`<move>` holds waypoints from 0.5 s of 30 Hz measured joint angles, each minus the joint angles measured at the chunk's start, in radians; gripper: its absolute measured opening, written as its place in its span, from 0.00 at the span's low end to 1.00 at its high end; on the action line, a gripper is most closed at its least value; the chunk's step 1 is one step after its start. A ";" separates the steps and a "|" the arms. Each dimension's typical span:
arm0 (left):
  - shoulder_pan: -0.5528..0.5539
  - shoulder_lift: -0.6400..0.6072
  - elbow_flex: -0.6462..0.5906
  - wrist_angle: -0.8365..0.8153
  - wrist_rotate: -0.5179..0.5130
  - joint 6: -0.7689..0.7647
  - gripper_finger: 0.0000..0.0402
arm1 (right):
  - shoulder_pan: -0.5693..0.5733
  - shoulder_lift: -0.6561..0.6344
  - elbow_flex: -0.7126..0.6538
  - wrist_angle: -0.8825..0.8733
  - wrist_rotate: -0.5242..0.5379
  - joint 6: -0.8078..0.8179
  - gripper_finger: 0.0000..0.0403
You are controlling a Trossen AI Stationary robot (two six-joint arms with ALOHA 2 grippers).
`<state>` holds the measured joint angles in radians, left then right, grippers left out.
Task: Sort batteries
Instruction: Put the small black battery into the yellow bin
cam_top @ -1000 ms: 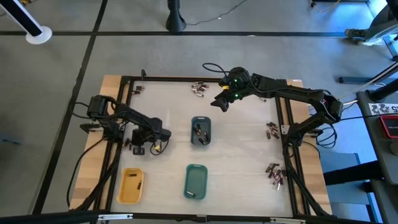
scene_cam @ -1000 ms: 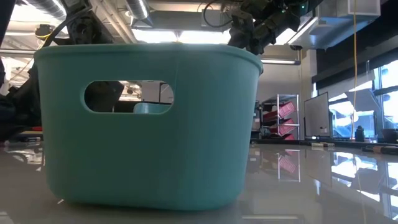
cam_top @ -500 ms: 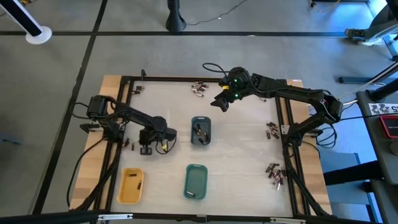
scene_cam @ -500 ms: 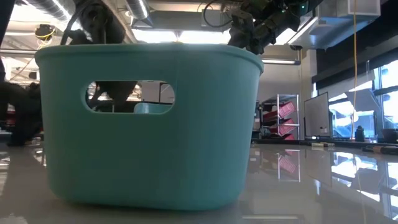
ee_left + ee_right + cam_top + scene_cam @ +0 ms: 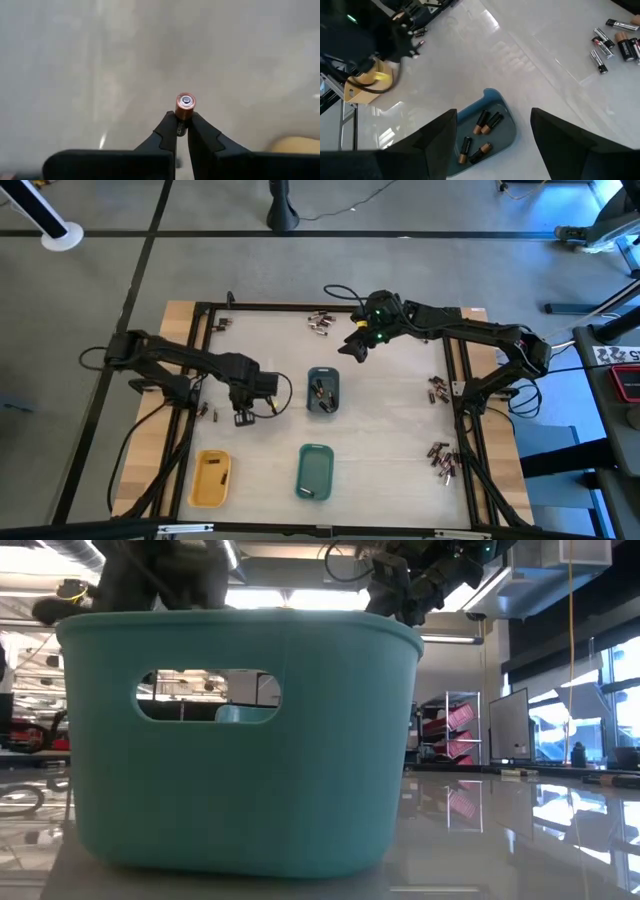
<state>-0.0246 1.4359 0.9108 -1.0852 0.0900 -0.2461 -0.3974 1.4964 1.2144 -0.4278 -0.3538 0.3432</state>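
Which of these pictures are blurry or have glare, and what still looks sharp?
Left wrist view: the battery in the left pincer is sharp, the table behind a soft blur. Low view: the green tray fills the frame, ceiling lights glare behind it, and the tabletop mirrors the room. Right wrist view: the blue tray and loose batteries are crisp, with pale sheen on the table.

Three trays on the desk (image 5: 400,410): one mid-desk (image 5: 322,390) holding several batteries (image 5: 481,132), two along the near edge, one (image 5: 315,471) in front of it, another (image 5: 211,478) further left. Loose battery clusters at the far edge (image 5: 320,323) and right side (image 5: 437,388), (image 5: 441,459).
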 joint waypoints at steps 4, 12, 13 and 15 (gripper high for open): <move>-0.002 -0.093 0.000 0.072 0.167 0.033 0.05 | 0.000 0.000 0.000 0.002 0.002 0.000 0.63; -0.085 -0.207 -0.006 0.015 0.486 -0.210 0.04 | 0.000 0.000 0.000 -0.002 0.002 0.000 0.63; -0.115 -0.214 -0.006 0.005 0.496 -0.243 0.05 | 0.000 0.000 0.000 -0.002 0.002 -0.004 0.63; -0.184 -0.221 -0.006 0.001 0.499 -0.294 0.05 | 0.000 0.000 0.000 -0.001 0.004 -0.008 0.63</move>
<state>-0.2081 1.2148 0.9044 -1.0837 0.5894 -0.5403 -0.3977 1.4966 1.2144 -0.4290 -0.3496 0.3356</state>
